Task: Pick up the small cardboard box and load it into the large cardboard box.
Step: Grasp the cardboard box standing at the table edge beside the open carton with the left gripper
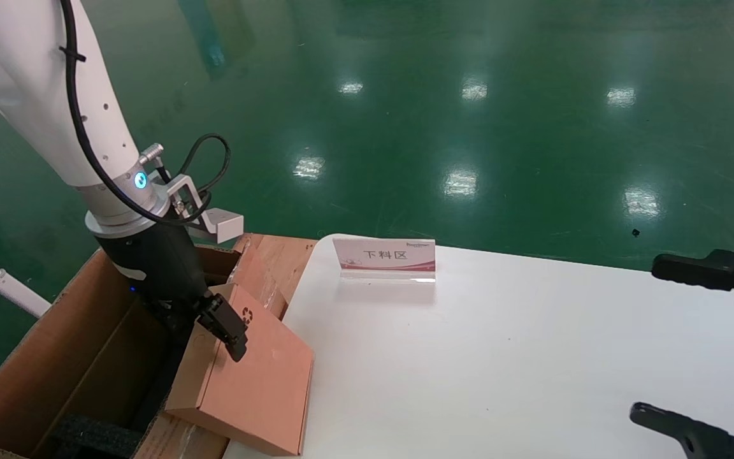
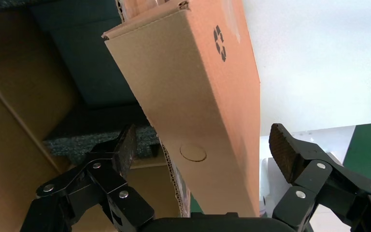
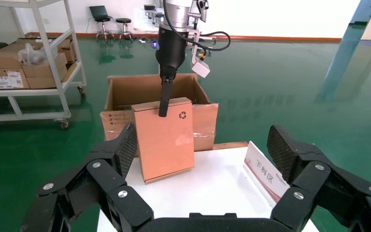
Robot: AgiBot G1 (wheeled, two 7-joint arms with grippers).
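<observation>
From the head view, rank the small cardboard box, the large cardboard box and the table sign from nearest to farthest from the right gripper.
1. Table sign: on the white table's far edge, nearest the right gripper.
2. Small cardboard box: tilted at the table's left edge, at the left gripper.
3. Large cardboard box: farthest left, beyond the table.

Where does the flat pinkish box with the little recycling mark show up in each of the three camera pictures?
Head view: the small cardboard box sits low and left, tilted against the large cardboard box, with the left gripper at its upper edge.
Left wrist view: it fills the middle, between the open fingers.
Right wrist view: it stands centre, before the carton.
Shared landmark: the black recycling symbol.
</observation>
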